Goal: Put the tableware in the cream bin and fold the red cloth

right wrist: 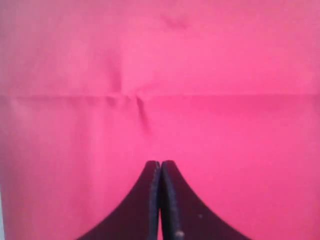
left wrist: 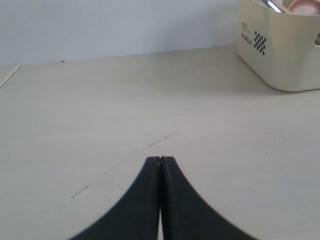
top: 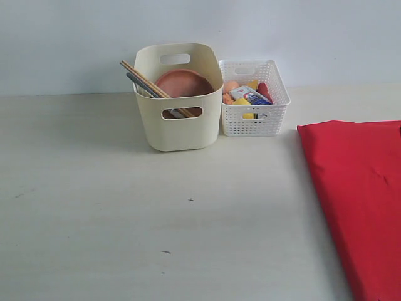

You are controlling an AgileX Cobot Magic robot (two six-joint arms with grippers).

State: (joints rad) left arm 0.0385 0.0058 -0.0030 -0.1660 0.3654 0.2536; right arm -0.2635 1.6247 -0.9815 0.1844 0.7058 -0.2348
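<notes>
The bin [top: 182, 128] stands at the far middle of the table [top: 94, 207], and the basket [top: 254, 119] is just beside it on the right. Inside the bin the plate [top: 183, 83] leans on the far wall, and the chopsticks [top: 145, 79] stick out over the left rim. A grey handle [top: 136, 83] next to them is perhaps the knife or the spoon; the view is too small to tell. No tableware lies on the table, so I judge the first part of the task is done or nearly done. I cannot see the cup and the bowl inside.

The cloth [top: 360, 188] lies flat at the right side, from the middle down to the near edge, and part of it is out of view. One crease [right wrist: 135, 96] runs across it, but I see no fold made yet. So the folding is what is left.

The left gripper [left wrist: 160, 161] is clenched and empty, over bare table left of the bin. The right gripper [right wrist: 160, 165] is also clenched on nothing and hangs over the cloth.
</notes>
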